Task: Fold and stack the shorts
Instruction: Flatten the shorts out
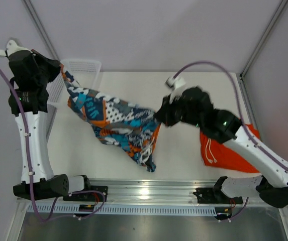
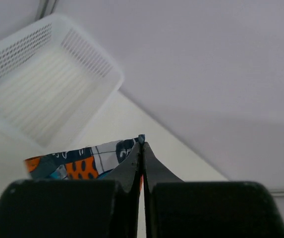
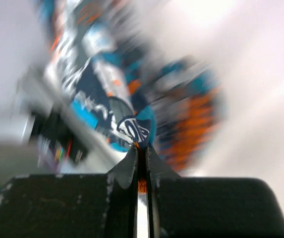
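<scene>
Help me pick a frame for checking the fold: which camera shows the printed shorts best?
Top external: the printed shorts show nearly whole, strung between both arms' shut jaws. Left wrist shows only a pinched corner; right wrist shows a blurred close-up of the print.

White arms [image 1: 33,145], black joints [image 1: 30,75], purple cables [image 1: 211,64].

The top view looks steeply down from behind the arm bases [image 1: 48,187] over the whole table [image 1: 184,150]. Each wrist view sights closely along its own fingers [image 2: 129,171] [image 3: 128,166] — all three share the printed shorts [image 1: 118,120] [image 2: 77,166] [image 3: 127,124].
</scene>
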`<state>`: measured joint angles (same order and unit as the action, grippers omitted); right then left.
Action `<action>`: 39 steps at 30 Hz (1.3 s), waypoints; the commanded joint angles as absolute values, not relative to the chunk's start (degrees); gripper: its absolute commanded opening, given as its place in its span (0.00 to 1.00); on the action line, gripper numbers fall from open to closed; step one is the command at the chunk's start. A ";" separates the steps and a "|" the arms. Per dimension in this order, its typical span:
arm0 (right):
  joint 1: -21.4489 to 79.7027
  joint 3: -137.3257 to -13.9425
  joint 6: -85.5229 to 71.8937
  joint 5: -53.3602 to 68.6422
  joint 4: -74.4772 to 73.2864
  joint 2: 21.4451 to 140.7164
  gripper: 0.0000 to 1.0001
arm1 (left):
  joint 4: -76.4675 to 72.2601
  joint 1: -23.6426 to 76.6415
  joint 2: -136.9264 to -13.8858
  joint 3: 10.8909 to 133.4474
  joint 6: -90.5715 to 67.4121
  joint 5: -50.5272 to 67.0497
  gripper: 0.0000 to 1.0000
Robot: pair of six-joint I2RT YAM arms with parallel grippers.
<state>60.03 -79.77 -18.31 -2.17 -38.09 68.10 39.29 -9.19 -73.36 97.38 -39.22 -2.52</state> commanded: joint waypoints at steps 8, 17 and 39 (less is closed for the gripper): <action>25.76 -120.99 -9.67 22.40 -50.87 89.54 0.00 | 37.28 -11.78 -81.38 115.65 -53.69 9.13 0.00; 23.64 -125.70 -7.74 30.66 -50.98 86.43 0.00 | 32.17 -14.15 -74.02 112.42 -54.67 9.84 0.00; 13.73 -114.63 -28.52 51.14 -33.71 72.85 0.00 | 30.17 -14.77 -57.82 111.37 -54.31 2.54 0.00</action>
<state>18.35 -117.60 -20.64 47.46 -39.72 66.94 32.01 -14.24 -46.76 114.76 -52.49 -1.87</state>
